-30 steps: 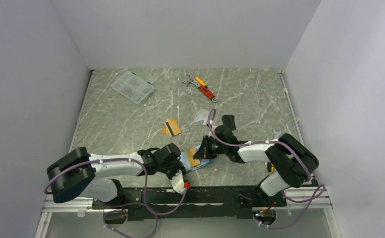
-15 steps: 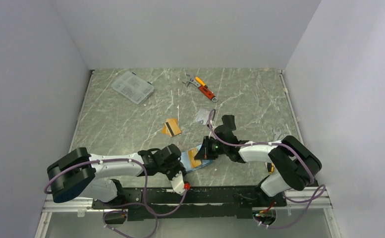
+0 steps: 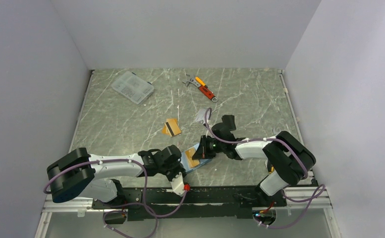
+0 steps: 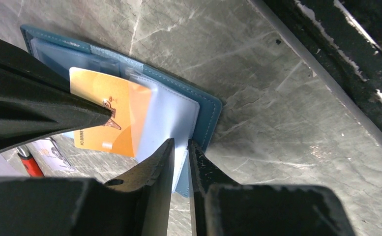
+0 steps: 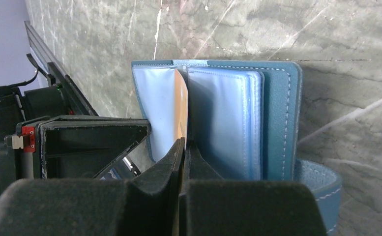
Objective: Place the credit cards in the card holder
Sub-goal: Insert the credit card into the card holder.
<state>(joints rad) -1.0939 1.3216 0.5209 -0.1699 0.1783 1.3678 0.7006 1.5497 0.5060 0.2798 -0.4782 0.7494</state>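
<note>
The teal card holder (image 3: 196, 165) lies open near the table's front edge. My left gripper (image 4: 181, 147) is shut on the edge of its light-blue pockets (image 4: 166, 115) and the teal cover (image 4: 208, 115). My right gripper (image 5: 184, 145) is shut on an orange-gold card (image 5: 181, 105), held edge-on between the holder's pockets (image 5: 228, 123). In the left wrist view that card (image 4: 107, 115) sits partly under a clear sleeve. A second orange card (image 3: 171, 127) with a dark stripe and a silver-grey card (image 3: 201, 116) lie loose on the table farther back.
A clear plastic box (image 3: 133, 87) sits at the back left. A red and yellow wrench (image 3: 204, 88) lies at the back middle. The black front rail (image 4: 336, 54) runs close to the holder. White walls enclose the marble table (image 3: 249, 99).
My right gripper has hardly moved, with the orange card still between the pockets. The holder and my left gripper have hardly moved.
</note>
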